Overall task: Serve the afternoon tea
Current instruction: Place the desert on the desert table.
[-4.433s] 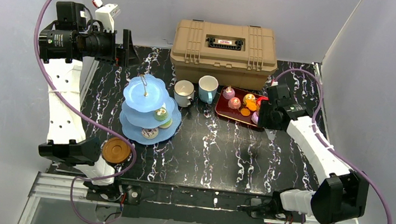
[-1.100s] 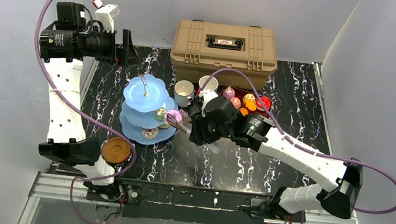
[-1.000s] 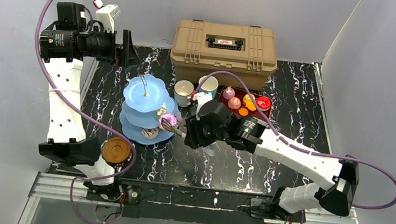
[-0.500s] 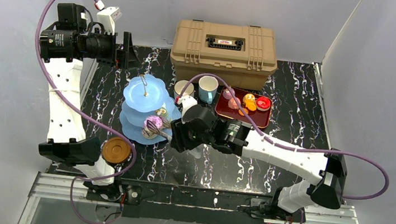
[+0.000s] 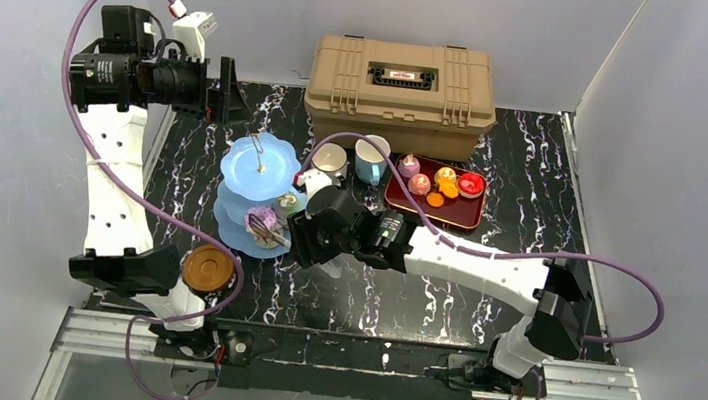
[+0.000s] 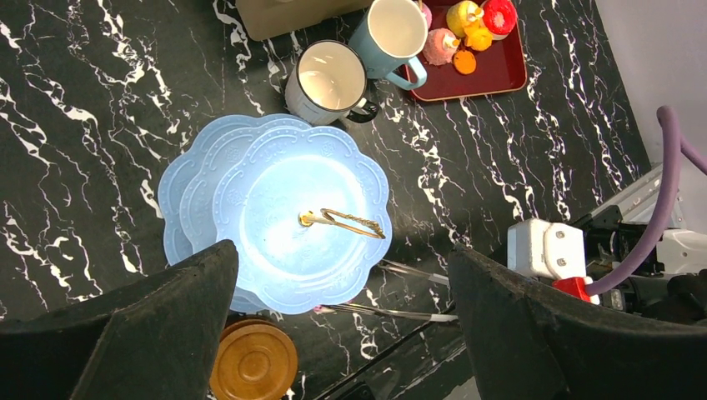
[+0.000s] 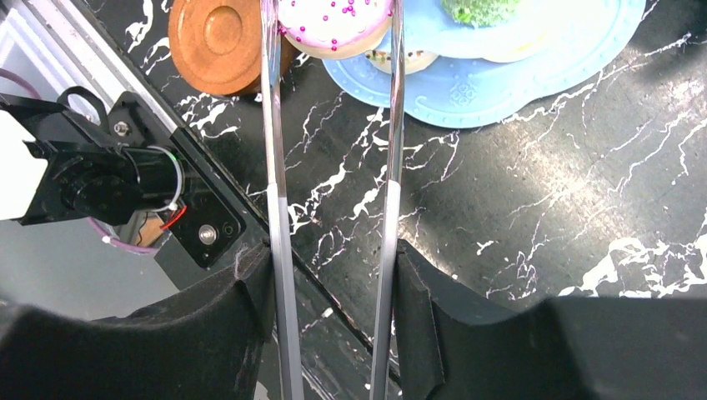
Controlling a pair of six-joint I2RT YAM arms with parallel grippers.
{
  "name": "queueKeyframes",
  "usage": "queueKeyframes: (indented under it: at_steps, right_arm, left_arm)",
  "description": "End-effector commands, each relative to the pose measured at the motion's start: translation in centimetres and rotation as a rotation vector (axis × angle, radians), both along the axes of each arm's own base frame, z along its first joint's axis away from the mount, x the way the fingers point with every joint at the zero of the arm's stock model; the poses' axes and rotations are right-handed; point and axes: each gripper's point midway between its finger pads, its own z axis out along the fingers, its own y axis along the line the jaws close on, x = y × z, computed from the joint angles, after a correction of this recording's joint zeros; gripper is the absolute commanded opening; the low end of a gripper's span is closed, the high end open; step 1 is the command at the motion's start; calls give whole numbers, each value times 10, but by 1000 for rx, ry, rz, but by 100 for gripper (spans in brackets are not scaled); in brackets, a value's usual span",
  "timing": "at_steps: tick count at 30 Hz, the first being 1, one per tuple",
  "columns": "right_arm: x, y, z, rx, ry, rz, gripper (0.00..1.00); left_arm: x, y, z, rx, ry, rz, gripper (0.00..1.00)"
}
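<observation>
Two arms, one working. Right jaws are clenched on the tongs [image 7: 273, 167], squeezing both blades partway up. The tong tips pinch a pink sprinkled donut [image 7: 333, 21].

The donut hangs over the near rim of the stand's [image 7: 500, 83] bottom tier. We cannot tell whether it touches the tier. A second donut [image 7: 410, 58] lies on that tier, partly under the pink one. A green cake [image 7: 483, 8] sits on what looks like the tier above.

Left jaws are released, wide and empty, hanging high over the stand's top tier.

Step in hand, as we judge it: loading the stand, at the point of setting down. Several cakes [image 5: 419, 182] remain on the tray [image 5: 454, 211], well right of the stand. The white mug [image 5: 329, 163] and blue mug [image 5: 371, 158] stand between stand and tray. One saucer [image 5: 208, 269] lies just near-left of the stand, with no mug on it. We put the task well short of done.

Next move calls for:
- lowering the donut onto bare tier, clear of its neighbour;
- easing the squeeze so the blades spring apart;
- drawing the tongs back without catching the scalloped rim or the tier above.
</observation>
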Motion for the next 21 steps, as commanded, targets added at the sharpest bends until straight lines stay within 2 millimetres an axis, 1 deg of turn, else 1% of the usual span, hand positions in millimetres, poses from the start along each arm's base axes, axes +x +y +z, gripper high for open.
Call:
queueKeyframes:
  at_steps: [1, 9, 16, 21]
  right_arm:
    - [10, 28, 51, 159, -80, 6, 18]
    - [15, 36, 43, 171, -92, -5, 21]
    - [23, 46, 37, 161, -118, -6, 26]
    - [27, 49, 32, 143, -133, -11, 31]
  left_arm:
    - [-7, -1, 11, -5, -25, -10, 95]
    - [-6, -2, 9, -9, -18, -10, 94]
    - [-7, -3, 11, -9, -23, -14, 94]
    - [-9, -3, 10, -8, -22, -18, 94]
